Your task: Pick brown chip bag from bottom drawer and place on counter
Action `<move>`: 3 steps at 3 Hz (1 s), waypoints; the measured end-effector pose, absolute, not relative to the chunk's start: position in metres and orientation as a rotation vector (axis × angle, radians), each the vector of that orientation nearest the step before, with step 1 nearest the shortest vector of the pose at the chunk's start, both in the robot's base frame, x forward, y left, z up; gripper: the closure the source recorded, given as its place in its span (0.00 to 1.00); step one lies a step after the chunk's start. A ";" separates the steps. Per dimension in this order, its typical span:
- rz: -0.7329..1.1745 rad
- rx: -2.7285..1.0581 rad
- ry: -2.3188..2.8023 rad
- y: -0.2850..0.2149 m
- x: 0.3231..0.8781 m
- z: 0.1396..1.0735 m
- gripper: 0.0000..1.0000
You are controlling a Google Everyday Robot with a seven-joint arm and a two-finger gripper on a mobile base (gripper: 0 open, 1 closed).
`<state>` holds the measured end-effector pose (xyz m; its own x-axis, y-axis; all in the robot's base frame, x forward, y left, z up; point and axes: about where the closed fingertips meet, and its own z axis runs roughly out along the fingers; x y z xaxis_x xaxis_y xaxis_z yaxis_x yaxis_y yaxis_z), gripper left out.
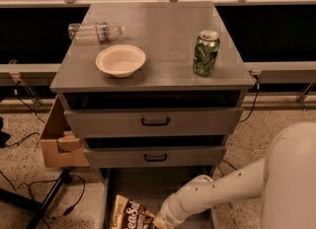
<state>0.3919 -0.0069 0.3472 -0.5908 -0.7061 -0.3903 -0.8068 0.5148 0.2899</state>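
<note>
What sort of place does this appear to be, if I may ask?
Probably a robotics test area: a grey metal three-drawer cabinet on speckled floor, beside an open cardboard box. The pincer is rising from the bottom drawer, holding the crinkled brown chip bag.

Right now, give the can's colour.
The can is green, camera view; gripper holding the bag above the bottom drawer.

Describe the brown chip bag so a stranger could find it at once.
Start at the grey three-drawer cabinet and drop to its bottom drawer, pulled out at floor level. The brown chip bag is held up over the drawer's front left, with the gripper at its right end. It is the only thing seen above that drawer in the gripper's hold: crinkled, dark brown, white lettering.
</note>
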 end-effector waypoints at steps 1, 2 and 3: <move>0.643 -1.325 2.543 -0.012 0.357 0.411 1.00; 0.726 -1.347 2.459 0.000 0.343 0.507 1.00; 0.880 -1.309 2.337 0.020 0.338 0.572 1.00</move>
